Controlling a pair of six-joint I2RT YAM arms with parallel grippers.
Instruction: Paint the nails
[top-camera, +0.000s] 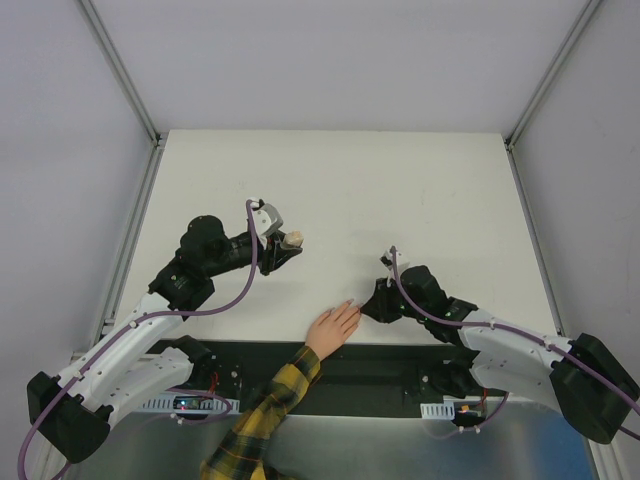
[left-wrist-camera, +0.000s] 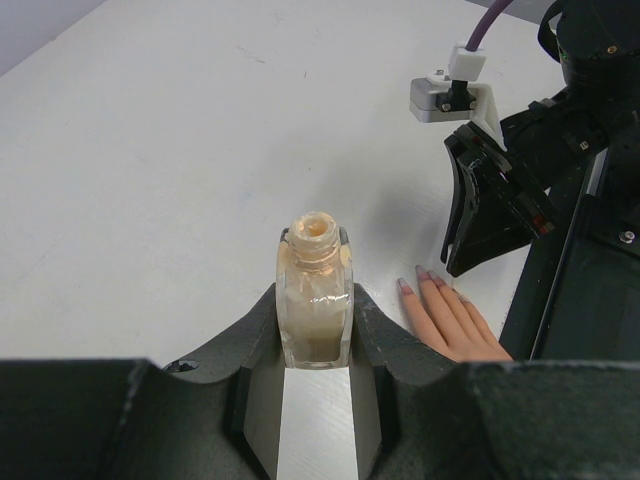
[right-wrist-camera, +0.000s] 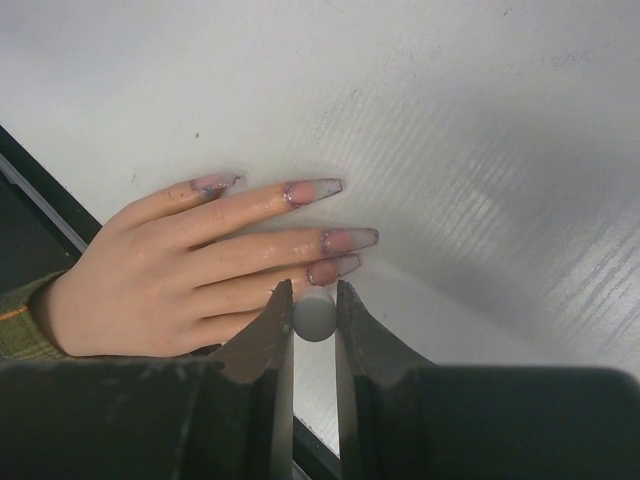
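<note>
My right claw (right-wrist-camera: 313, 292) is clenched on a small grey knob (right-wrist-camera: 315, 320), which I take for the brush's handle; the bristles are hidden under it. The hand (right-wrist-camera: 170, 270) lies flat at the near edge of the worktop (top-camera: 400, 180). Its fingers run across my wrist view, so the nails (right-wrist-camera: 350, 240) sit just beyond my jaw tips and slightly left. This claw is far nearer them than the other. My left claw (left-wrist-camera: 315, 310), well apart up the worktop, grips the bottle (left-wrist-camera: 314, 250) upright. It is uncapped, with pale beige polish inside.
</note>
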